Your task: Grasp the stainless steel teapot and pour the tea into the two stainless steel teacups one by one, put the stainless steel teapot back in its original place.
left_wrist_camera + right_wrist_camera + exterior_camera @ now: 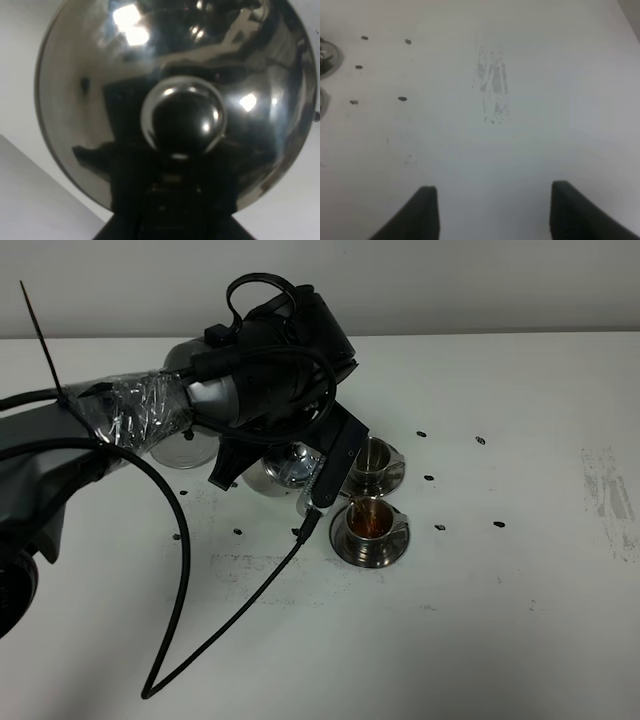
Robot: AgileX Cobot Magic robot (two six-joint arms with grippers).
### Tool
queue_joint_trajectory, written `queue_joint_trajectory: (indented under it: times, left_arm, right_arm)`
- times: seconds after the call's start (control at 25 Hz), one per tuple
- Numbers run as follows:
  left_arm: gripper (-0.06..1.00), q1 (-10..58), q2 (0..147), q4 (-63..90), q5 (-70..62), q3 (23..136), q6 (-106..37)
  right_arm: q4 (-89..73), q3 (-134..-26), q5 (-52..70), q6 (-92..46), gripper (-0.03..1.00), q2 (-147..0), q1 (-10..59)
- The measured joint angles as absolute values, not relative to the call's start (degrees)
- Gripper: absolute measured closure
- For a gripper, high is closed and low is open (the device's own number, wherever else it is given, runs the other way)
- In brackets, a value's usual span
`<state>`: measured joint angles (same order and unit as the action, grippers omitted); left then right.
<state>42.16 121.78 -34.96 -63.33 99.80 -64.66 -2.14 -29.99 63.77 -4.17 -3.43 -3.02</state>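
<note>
Left gripper [289, 458]: clenched on the stainless steel teapot [283, 469], which sits between its black fingers. The contact points themselves are hidden by the gripper body. In the left wrist view the teapot's domed lid [100, 75] and round knob [182, 117] fill the picture, and the gripper's dark frame lies just behind the knob.

Left arm: it reaches in from the left edge of the surface [520, 620] and across the middle, with its wrist angled down toward the cups. A black cable [185, 570] loops from it onto the surface.

Right gripper [490, 210]: released, with the fingertips well apart and nothing between them. It hangs over bare surface near a grey scuffed patch [492, 85]. It does not appear in the exterior high view.

Teapot position: tilted, just beside the two stainless steel teacups and to their left. The spout cannot be made out.

Near teacup [352, 512]: upright on its saucer [345, 548], with reddish-brown tea [370, 524] inside it.

Far teacup [376, 456]: upright on its saucer just behind the near one. Its contents cannot be told.
</note>
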Motion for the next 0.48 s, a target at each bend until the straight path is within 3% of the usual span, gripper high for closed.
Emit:
queue_joint_trajectory:
  times: [0.48]
  left_arm:
    - [0.77,43.0,121.8,-37.1,-63.8,99.8,-64.6]
  right_arm:
    - [-2.1,-30.0,63.8,-4.2,0.49,-3.4,-3.0]
